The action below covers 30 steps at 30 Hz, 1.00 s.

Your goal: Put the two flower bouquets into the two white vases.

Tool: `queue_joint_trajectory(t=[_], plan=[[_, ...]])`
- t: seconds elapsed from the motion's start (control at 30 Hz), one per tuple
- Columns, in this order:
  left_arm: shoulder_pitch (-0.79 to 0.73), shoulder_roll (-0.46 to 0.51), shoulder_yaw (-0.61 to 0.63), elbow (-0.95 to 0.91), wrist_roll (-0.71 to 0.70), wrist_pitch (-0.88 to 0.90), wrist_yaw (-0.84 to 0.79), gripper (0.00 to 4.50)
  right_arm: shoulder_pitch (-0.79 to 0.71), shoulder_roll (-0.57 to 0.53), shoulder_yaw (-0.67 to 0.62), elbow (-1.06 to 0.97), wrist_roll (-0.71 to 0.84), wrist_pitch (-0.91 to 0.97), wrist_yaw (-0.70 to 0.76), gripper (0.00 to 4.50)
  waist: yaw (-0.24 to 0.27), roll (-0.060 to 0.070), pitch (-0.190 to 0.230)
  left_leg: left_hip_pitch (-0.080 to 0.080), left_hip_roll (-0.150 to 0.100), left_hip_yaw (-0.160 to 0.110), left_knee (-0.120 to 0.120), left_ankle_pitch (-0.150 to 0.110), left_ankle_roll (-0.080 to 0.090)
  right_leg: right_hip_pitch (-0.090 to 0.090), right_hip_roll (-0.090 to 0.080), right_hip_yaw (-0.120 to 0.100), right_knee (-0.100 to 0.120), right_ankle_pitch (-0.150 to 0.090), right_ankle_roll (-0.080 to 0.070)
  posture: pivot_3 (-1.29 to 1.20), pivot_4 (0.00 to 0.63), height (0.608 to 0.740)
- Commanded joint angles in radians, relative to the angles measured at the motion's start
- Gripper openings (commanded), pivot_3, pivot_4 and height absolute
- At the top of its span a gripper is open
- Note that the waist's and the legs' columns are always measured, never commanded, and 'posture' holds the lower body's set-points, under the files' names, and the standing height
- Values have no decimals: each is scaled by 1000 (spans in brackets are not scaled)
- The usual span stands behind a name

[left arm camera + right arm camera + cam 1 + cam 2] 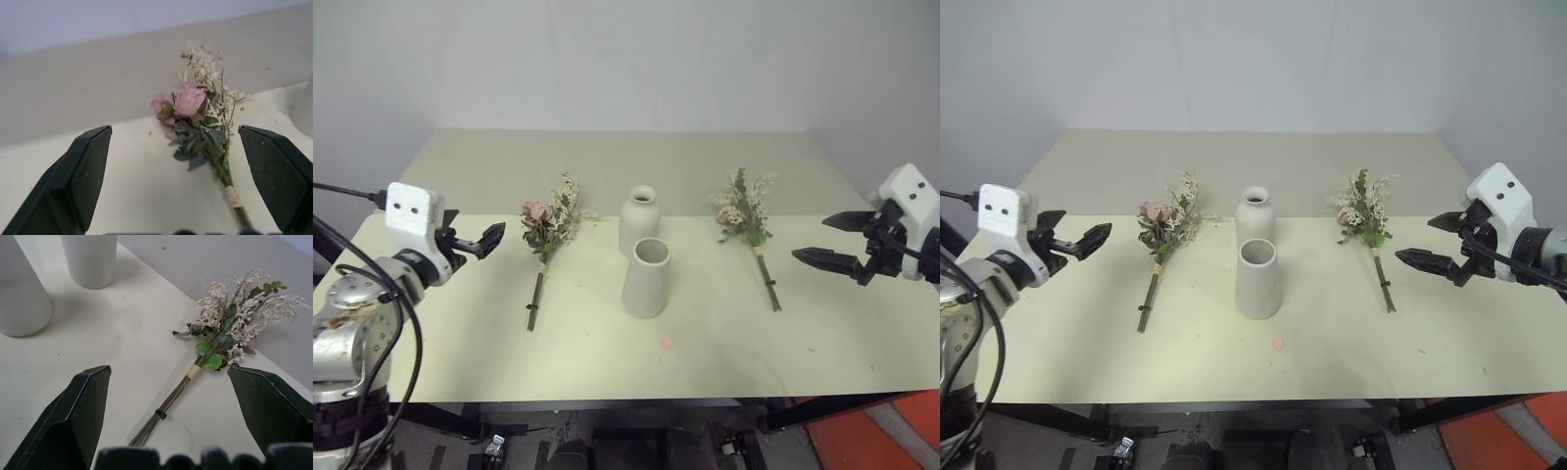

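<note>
Two bouquets (pixel 546 235) (pixel 748 221) flat | vases (pixel 646 279) between | wrist: cord-bound stems, perhaps

Cream table (pixel 460 352) against plain pale wall (pixel 626 59); orange-red floor (pixel 881 441) at near right.
</note>
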Motion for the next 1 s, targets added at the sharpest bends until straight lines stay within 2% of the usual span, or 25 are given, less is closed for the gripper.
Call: queue_joint_trajectory(t=[0.03, 0.1, 0.27, 0.43, 0.67, 0.73, 0.83, 0.9, 0.93, 1.0], plan=[[-135, -65, -68, -4, -1, 212, 123, 4500, -97, -16, 33, 19, -9, -4, -11, 4481, 4, 0, 0, 0, 0, 0, 0, 0, 0, 0, 0, 0, 0, 0, 0, 0, 150, 740], [-181, -121, -74, 31, -12, 302, 146, 4500, -136, -24, 61, 23, 1, -10, 25, 4481, 4, 0, 0, 1, -1, -1, 0, 0, 0, 2, 0, 0, -1, 0, 0, 0, 150, 740], [-215, -176, -157, 116, 48, 354, 181, 4500, -276, -15, 189, 69, -40, -57, 100, 4481, -9, 0, 0, 1, 0, -1, -3, -1, 1, 1, 0, 0, 0, 0, 0, 0, 150, 740], [-254, -165, -250, 221, 111, 325, 167, 4500, -405, 31, 270, 93, -64, -82, 132, 4481, -7, 0, 0, 0, -1, -1, -3, -1, 1, -1, 0, 0, -3, 0, 0, 0, 150, 740], [-356, -183, -246, 447, 146, 308, 128, 4500, -396, 38, 248, 37, -47, -67, 139, 4481, 7, 0, 0, -2, -1, -2, -3, -1, 1, -1, -1, -1, -4, 0, 0, 0, 150, 740], [-379, -172, -278, 502, 157, 297, 93, 4500, -367, 40, 231, 35, -48, -66, 125, 4481, 9, 0, 0, -3, -2, -2, -3, -1, 1, -1, -2, -2, -4, 0, 0, 0, 150, 740], [-429, -183, -244, 581, 144, 313, 66, 4500, -325, 40, 220, 28, -63, -69, 103, 4481, 9, 0, 0, -4, -3, -3, -3, -1, 1, -1, -3, -3, -2, 0, 0, 0, 150, 740], [-469, -192, -196, 661, 127, 336, 49, 4111, -298, 48, 197, 16, -54, -61, 84, 4500, 8, 0, 0, -5, -4, -3, -3, -1, 1, -2, -4, -3, -2, 0, 1, 0, 150, 740], [-482, -183, -212, 677, 132, 342, 36, 3938, -282, 49, 185, 8, -50, -57, 73, 4500, 8, 0, 0, -5, -4, -3, -3, -1, 1, -2, -4, -3, -2, 0, 1, 0, 150, 740], [-504, -171, -231, 695, 134, 369, 12, 3300, -244, 51, 157, -10, -42, -49, 51, 4500, 6, 0, 0, -6, -4, -3, -3, -1, 1, -4, -4, -3, -1, 0, 1, 0, 150, 740]])
